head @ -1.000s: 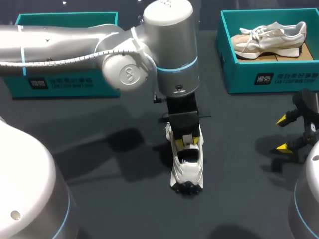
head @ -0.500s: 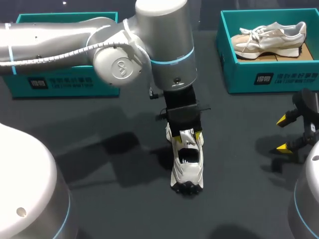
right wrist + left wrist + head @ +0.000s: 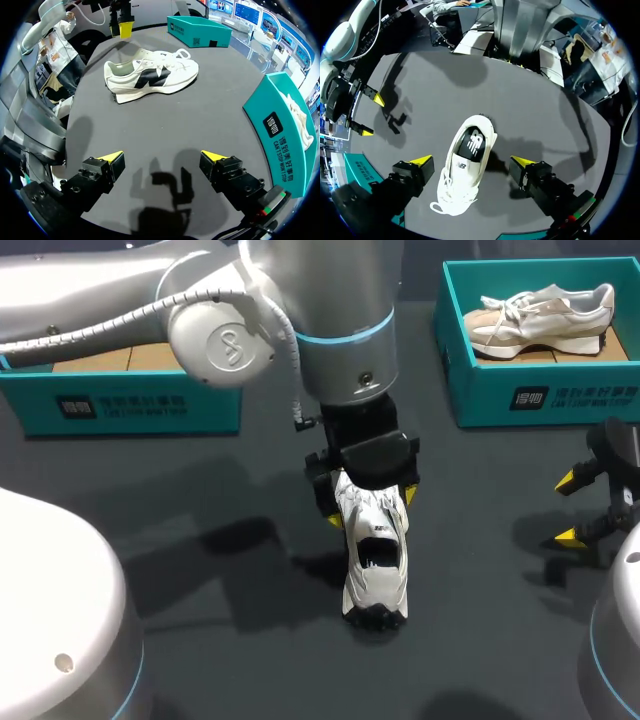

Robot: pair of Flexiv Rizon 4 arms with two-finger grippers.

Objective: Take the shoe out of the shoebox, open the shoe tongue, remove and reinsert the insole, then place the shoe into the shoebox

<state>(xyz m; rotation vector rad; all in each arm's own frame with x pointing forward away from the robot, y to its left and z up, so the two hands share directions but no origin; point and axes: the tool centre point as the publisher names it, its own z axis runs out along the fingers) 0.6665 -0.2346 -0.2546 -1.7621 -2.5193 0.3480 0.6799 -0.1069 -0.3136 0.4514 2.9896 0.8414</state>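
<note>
A white shoe (image 3: 375, 565) with a black logo stands on the dark table near the middle, its heel toward the front edge. My left gripper (image 3: 370, 508) hangs over its laced part, open, with a yellow-tipped finger on each side and neither touching. From the left wrist the shoe (image 3: 467, 165) lies below, between the wide-apart fingers of the left gripper (image 3: 472, 160). My right gripper (image 3: 580, 510) stands open at the table's right side with nothing in it. In the right wrist view the shoe (image 3: 150, 75) lies well ahead of the right gripper (image 3: 162, 156).
A teal shoebox (image 3: 540, 395) at the back right holds a beige shoe (image 3: 540, 315). A second teal box (image 3: 130, 405) stands at the back left, partly behind my left arm. Bare table lies between the white shoe and my right gripper.
My left gripper has spread its fingers wide, let go of the shoe's upper part and lifted slightly. The shoe stays where it was. The right arm has not moved.
</note>
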